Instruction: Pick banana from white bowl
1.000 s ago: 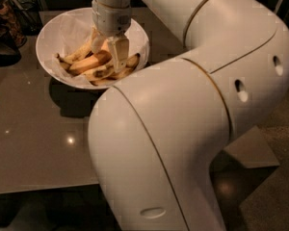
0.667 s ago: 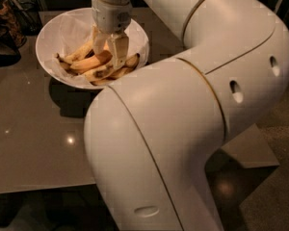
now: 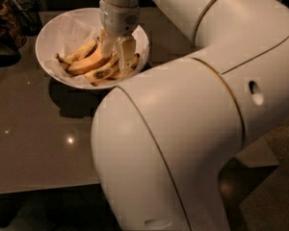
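Bananas (image 3: 89, 64) in one bowl (image 3: 50, 40), under the gripper (image 3: 117, 49)
About four bananas lie just below the one gripper. It is partly open. The bowl sits on one table (image 3: 33, 143).

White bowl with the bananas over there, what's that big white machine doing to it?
That is a robot arm trying to take a banana out of the white bowl. Its hand is down inside the bowl, right among the bananas, which lie in a pile on crinkled white paper. No banana has been lifted out yet. The bowl sits on a dark, glossy table.
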Action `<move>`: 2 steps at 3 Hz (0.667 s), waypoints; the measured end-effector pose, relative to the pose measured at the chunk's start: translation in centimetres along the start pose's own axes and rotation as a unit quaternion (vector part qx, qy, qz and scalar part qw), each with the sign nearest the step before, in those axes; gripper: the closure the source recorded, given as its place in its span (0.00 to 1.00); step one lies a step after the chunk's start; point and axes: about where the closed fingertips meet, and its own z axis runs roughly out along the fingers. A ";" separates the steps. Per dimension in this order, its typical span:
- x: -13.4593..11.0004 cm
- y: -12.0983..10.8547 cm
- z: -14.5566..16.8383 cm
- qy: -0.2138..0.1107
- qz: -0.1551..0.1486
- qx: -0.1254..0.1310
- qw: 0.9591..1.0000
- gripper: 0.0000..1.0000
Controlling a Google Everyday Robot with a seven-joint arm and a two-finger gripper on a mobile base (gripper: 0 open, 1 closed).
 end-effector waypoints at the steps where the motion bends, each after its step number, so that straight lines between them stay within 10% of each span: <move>1: 0.3 1.0 0.3 0.001 0.001 -0.005 1.000 0.45; 2: 0.5 1.2 0.3 0.001 0.000 -0.007 1.000 0.46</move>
